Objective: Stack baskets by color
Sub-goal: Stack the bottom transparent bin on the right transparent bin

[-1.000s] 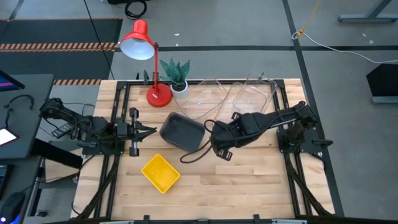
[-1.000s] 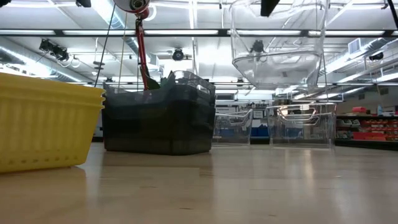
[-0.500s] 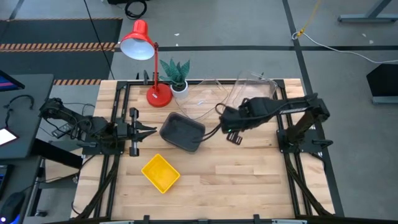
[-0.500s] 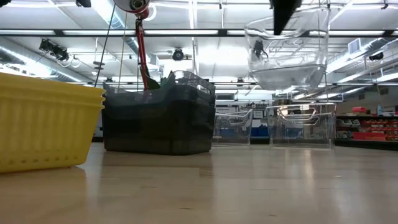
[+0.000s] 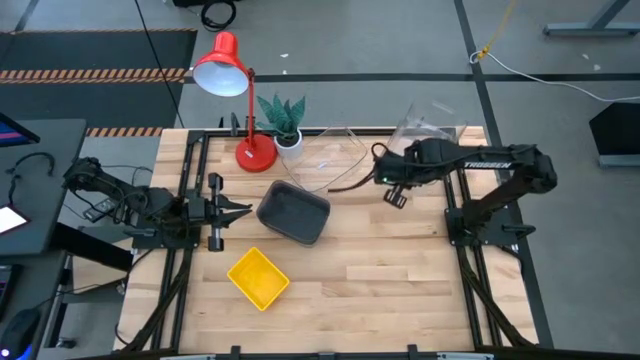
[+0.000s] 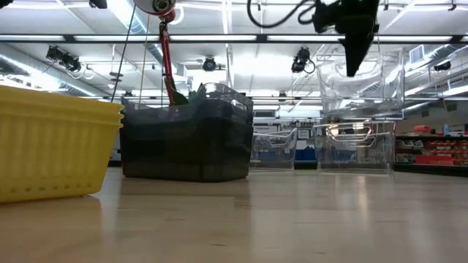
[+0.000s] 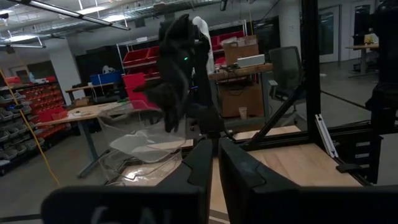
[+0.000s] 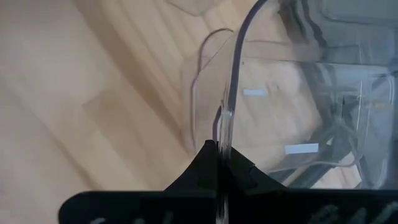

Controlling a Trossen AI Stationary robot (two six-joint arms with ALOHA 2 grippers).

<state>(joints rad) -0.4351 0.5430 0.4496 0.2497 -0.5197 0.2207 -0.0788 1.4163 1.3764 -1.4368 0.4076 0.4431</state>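
The right hand [image 5: 392,180] has swung from the middle of the bench [image 5: 400,270] toward its far right corner since a second ago, carrying a clear basket [image 6: 360,88] with it. Its fingers are clenched on the basket's thin rim, seen edge-on in the right wrist view [image 8: 231,93]. In the low view the carried basket, earlier high and tilted, now hangs lower, directly above a second clear basket [image 6: 353,150] standing on the bench; whether the two touch cannot be told. A third clear basket [image 5: 325,155] sits at the far edge beside the small potted plant [image 5: 283,120] and red lamp [image 5: 235,85]. The dark grey stack [image 5: 293,212] and the yellow stack [image 5: 258,277] have not moved. The left hand [image 5: 240,210] waits at the bench's left side, its fingers [image 7: 202,165] nearly together on nothing, as before.
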